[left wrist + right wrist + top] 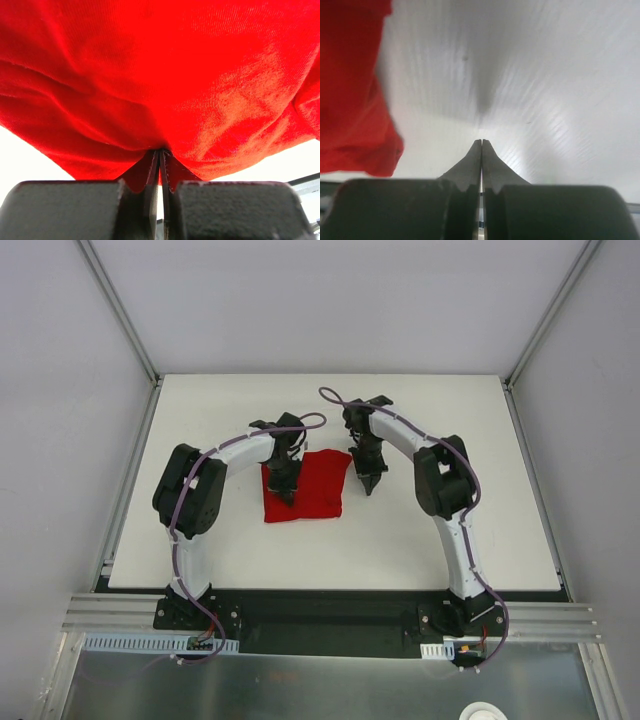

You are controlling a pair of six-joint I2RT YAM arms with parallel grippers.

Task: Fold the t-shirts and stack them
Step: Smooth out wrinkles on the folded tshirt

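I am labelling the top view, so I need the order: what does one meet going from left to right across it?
left arm, red t-shirt, right gripper, right arm. The left gripper is omitted: it overlaps the t-shirt.

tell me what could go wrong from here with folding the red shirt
1. The left gripper pinches only a small tuck of the t-shirt. A pull might slip free or bunch the cloth instead of folding it.
2. The right gripper is shut and empty, off the shirt's edge over the table. With a hold on one side only, a lift could drag or skew the shirt.
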